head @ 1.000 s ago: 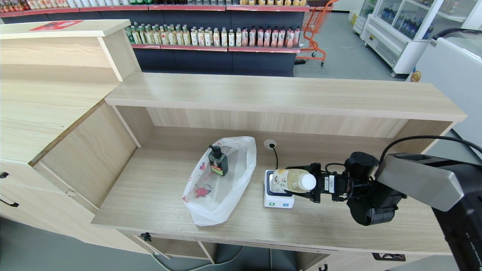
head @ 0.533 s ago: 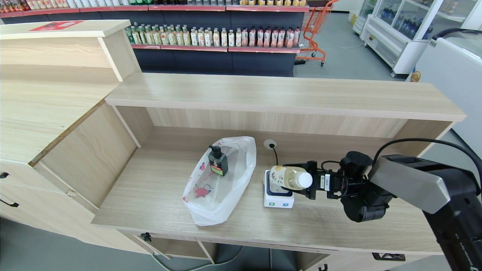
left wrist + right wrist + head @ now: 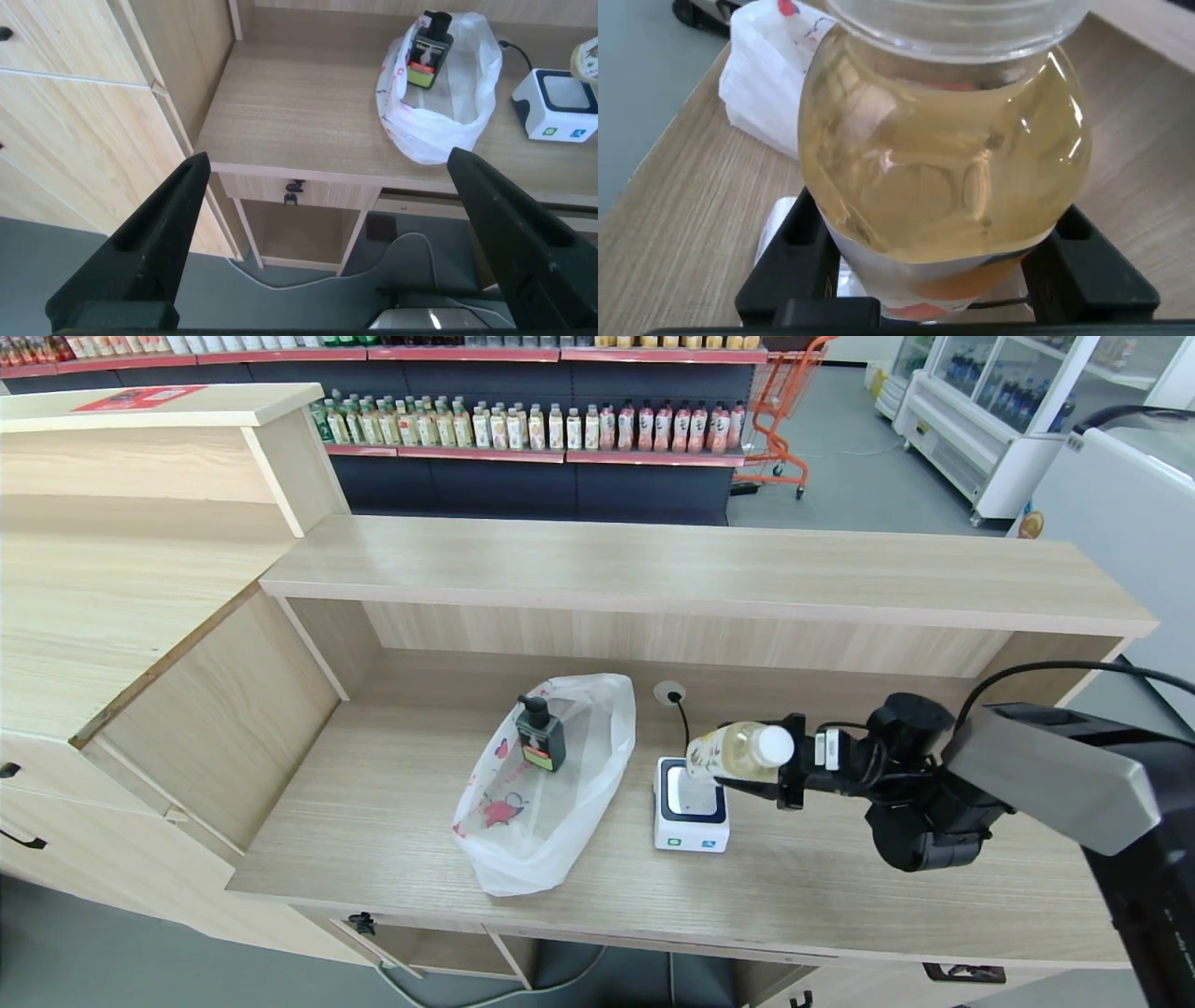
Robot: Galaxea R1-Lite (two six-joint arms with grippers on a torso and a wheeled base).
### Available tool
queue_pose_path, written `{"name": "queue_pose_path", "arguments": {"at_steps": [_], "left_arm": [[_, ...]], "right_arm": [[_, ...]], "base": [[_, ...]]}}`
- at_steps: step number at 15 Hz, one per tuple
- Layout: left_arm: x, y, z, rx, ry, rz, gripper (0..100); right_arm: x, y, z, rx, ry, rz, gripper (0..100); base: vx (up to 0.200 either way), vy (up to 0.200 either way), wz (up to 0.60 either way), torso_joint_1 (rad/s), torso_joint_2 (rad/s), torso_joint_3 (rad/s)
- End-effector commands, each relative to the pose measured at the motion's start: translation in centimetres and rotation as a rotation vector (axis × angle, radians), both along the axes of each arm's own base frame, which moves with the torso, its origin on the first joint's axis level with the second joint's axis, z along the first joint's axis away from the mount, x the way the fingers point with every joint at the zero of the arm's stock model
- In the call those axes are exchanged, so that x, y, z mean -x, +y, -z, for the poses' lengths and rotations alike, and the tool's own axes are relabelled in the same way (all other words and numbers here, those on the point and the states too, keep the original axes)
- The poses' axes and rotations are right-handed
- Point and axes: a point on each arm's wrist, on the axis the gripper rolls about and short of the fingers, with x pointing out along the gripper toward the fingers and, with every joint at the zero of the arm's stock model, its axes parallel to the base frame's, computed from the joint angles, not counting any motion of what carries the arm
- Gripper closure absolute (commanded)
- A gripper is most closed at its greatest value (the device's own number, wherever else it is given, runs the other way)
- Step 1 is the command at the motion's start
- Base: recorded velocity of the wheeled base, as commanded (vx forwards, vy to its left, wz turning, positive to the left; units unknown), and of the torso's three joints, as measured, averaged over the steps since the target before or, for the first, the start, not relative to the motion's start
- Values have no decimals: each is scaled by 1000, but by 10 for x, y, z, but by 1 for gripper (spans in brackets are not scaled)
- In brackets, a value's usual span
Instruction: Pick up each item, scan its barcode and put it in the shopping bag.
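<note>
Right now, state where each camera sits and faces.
Head view: on the robot's head, facing forward and down at the light wooden counter; right arm's claw grips a clear white-capped yellow-drink bottle.
Left wrist view: off the counter's front, facing it through the open left claw.
Right wrist view: behind that bottle, facing the counter; claw fingers flank it.
Shared: head and left wrist both show the white plastic shopping bag and white box scanner.

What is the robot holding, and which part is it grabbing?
The right pincer holds the drink bottle sideways, gripped around its body. The left pincer holds nothing.
</note>
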Motion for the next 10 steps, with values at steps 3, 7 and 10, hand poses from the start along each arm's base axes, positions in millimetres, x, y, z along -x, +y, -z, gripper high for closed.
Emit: {"name": "queue_pose_path", "arguments": {"at_steps": [3, 7, 10], "left_arm": [[0, 0, 0, 0, 0, 0, 0], [0, 0, 0, 0, 0, 0, 0], [0, 0, 0, 0, 0, 0, 0]], "right_arm": [[69, -43, -99, -79, 178, 94, 100], [144, -68, -95, -233, 462, 436, 100], [180, -68, -77, -248, 585, 553, 100]], "base": [[0, 0, 0, 0, 0, 0], [0, 0, 0, 0, 0, 0], [0, 0, 0, 0, 0, 0]]}}
